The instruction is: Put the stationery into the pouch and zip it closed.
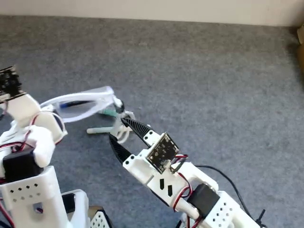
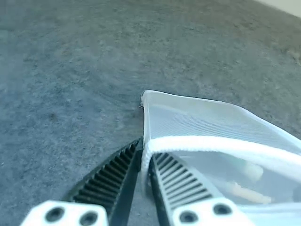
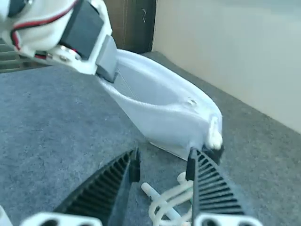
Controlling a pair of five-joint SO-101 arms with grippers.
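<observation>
We see the left pincer [image 2: 145, 157] clenched on the white mesh pouch [image 2: 202, 117] rim. The right pincer [image 3: 163, 162] stands released, white plastic stationery [image 3: 162, 205] near its fingertips.

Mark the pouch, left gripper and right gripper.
pouch [image 3: 160, 101]: right wrist view, on its mesh side wall.
left gripper [image 2: 145, 154]: left wrist view, between fingertips clamping the pouch's rim.
right gripper [image 3: 163, 165]: right wrist view, gap between open fingertips.

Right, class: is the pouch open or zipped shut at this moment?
Open. In the right wrist view the pouch gapes, its rims apart; the left pincer grips one rim.
</observation>
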